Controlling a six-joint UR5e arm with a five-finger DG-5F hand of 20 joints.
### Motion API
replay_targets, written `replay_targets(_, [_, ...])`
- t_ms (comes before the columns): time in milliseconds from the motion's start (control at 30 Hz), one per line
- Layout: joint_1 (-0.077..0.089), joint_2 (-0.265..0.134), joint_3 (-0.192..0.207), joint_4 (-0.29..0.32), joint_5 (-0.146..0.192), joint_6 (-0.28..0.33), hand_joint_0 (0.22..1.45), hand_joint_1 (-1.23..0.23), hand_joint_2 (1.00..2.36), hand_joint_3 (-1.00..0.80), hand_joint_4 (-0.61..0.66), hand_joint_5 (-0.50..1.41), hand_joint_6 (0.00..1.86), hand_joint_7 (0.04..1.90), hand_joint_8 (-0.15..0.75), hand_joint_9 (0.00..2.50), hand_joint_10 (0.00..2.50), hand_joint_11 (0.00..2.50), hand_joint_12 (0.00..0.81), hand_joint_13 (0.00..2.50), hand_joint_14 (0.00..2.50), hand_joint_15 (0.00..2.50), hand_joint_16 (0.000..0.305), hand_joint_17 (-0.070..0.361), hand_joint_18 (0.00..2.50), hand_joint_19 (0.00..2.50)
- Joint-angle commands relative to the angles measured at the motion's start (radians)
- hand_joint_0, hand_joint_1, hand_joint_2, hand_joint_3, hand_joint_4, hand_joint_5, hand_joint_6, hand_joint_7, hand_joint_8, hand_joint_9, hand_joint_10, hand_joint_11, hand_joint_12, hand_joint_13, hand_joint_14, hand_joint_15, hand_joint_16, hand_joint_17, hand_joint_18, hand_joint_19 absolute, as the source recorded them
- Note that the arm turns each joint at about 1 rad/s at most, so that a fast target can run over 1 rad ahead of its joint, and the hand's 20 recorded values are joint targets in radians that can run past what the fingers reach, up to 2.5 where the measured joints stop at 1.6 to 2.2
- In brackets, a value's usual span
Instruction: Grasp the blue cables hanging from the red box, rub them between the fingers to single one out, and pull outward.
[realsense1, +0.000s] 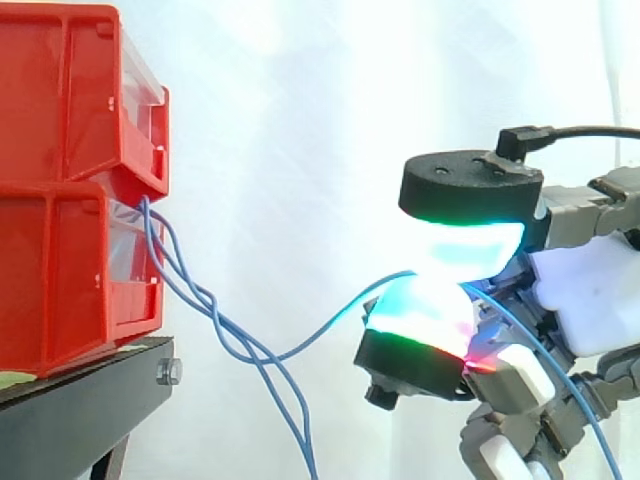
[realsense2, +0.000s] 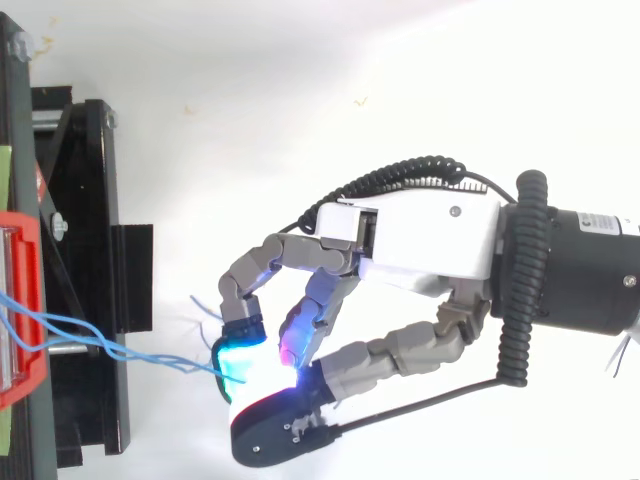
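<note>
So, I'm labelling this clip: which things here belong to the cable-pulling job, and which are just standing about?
Job: thin blue cables; lower red plastic bin they hang from; robot hand, fingers pinching one cable.
Just there: upper red plastic bin; black metal stand; white curtain.

Red boxes (realsense1: 60, 280) gleaming, glossy moulded plastic, with clear plastic fronts (realsense1: 130, 245). Blue cables (realsense1: 215, 320): smooth, slick plastic sheathing. Black stand (realsense1: 90, 400) looks like matt painted metal, its bolt (realsense1: 169, 373) bright bare metal. White curtain (realsense1: 300, 120), soft cloth. The hand (realsense2: 420, 240): satin white and grey plastic shells; fingertip pads (realsense1: 470, 245) milky, smooth, on matt black caps (realsense1: 470, 185).
</note>
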Motion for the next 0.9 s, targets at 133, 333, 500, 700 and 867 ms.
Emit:
replay_targets(133, [0.000,0.001,-0.001,0.013,0.000,0.000,0.58,-0.80,1.00,-0.03,-0.02,-0.06,0.90,1.20,0.281,1.21,0.02,0.65,0.416,0.94,0.02,0.70,0.055,0.124,0.79,0.52])
replay_targets(333, [0.000,0.000,-0.001,0.012,0.000,0.000,0.58,-0.79,1.00,-0.02,-0.02,-0.06,0.90,1.18,0.285,1.23,0.02,0.64,0.414,0.95,0.02,0.71,0.055,0.123,0.80,0.53])
replay_targets(500, [0.000,0.000,-0.001,0.013,0.000,0.000,0.58,-0.79,1.00,-0.03,0.00,-0.06,0.90,1.17,0.290,1.25,0.02,0.66,0.416,0.96,0.02,0.72,0.055,0.123,0.82,0.53])
replay_targets(700, [0.000,0.000,-0.001,0.013,0.000,0.000,0.57,-0.79,1.00,-0.03,0.00,-0.06,0.90,1.15,0.296,1.25,0.02,0.66,0.423,0.97,0.02,0.72,0.056,0.125,0.82,0.51])
replay_targets(867, [0.000,0.000,-0.001,0.013,0.002,0.000,0.57,-0.79,1.00,-0.04,0.00,-0.06,0.90,1.14,0.286,1.21,0.02,0.64,0.403,0.91,0.02,0.71,0.055,0.125,0.74,0.50])
